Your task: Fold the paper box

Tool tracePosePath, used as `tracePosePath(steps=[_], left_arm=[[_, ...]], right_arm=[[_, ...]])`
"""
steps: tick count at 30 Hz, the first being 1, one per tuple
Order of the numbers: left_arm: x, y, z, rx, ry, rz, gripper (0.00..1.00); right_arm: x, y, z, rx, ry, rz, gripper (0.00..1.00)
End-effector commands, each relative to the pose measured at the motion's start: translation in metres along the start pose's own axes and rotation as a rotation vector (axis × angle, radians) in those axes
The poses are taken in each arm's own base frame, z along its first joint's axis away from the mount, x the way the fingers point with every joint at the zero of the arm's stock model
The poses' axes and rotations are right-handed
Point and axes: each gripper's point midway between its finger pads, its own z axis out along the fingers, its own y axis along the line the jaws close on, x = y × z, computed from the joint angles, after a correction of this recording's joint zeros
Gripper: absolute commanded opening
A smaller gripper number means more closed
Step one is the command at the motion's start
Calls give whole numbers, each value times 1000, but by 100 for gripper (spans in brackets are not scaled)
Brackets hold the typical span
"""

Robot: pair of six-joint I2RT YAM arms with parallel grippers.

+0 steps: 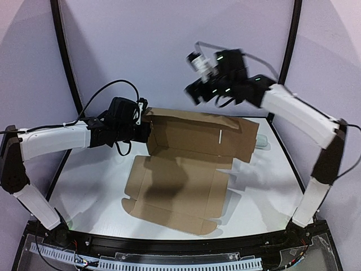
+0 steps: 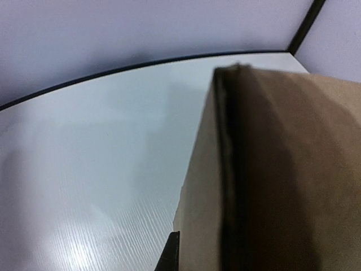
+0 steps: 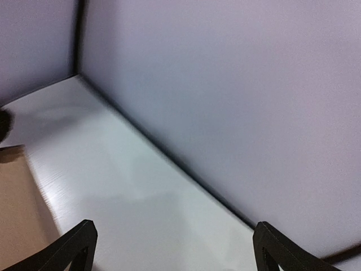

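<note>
left claw [image 1: 144,119] on paper box [image 1: 180,186] edge

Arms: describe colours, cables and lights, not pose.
Both arms have white shells on the long links and black joints. The left arm carries a looping black cable near its wrist. The right arm shows a dark looping cable there. The left gripper and right gripper are black.

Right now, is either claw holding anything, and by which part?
The left claw grips the paper box by the left end of its raised back panel. The right claw is open, holding nothing.
</note>
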Motion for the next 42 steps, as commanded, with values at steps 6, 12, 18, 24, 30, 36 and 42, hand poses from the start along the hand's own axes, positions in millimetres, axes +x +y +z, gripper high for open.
tracePosePath(steps=[6,12,18,24,30,36,42], left_arm=[[-18,8,-6,-37,-83,-84,1],[-15,7,-4,-34,-69,-84,1],[-13,5,-3,-22,-57,-81,1],[-12,6,-3,-26,-49,-96,1],[-10,15,-3,-85,-24,-126,1],[-6,13,-1,-74,-10,-104,1],[-7,10,-2,-55,-14,-118,1]], right_arm=[[33,-103,-94,329,83,-95,98],[75,-66,-118,146,105,-242,98],[90,-60,-119,121,139,-246,98],[108,-58,-111,116,212,-246,98],[98,-53,-123,87,143,-232,98],[81,-59,-131,117,76,-207,98],[93,-59,-125,128,114,-209,98]])
